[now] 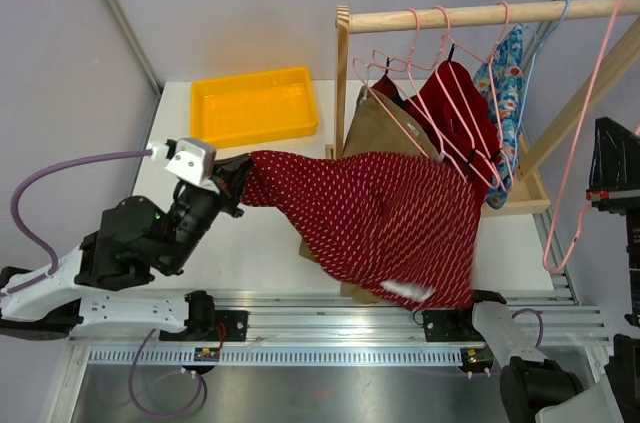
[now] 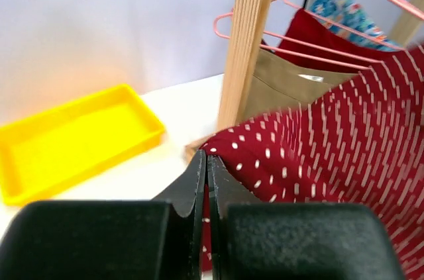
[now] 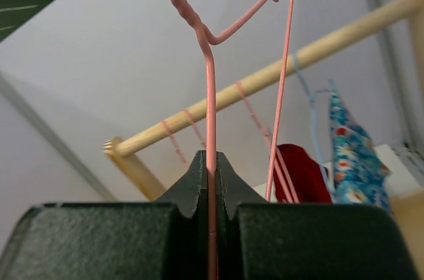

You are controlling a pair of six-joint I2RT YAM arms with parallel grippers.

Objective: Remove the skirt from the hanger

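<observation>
Holding the red dotted skirt in clenched jaws over the bench, the left gripper is keeping it apart from the bare pink hanger that the right gripper is clamping in its jaws, so removal is looking essentially done.

Robot lab test cell, plain grey panel walls, white table, aluminium mounting rail, small wooden garment rack.

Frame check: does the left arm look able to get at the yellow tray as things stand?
Probably yes. The yellow tray lies just beyond the left gripper, with only bare table between them. But the gripper is shut on the red skirt, which would trail along.
</observation>
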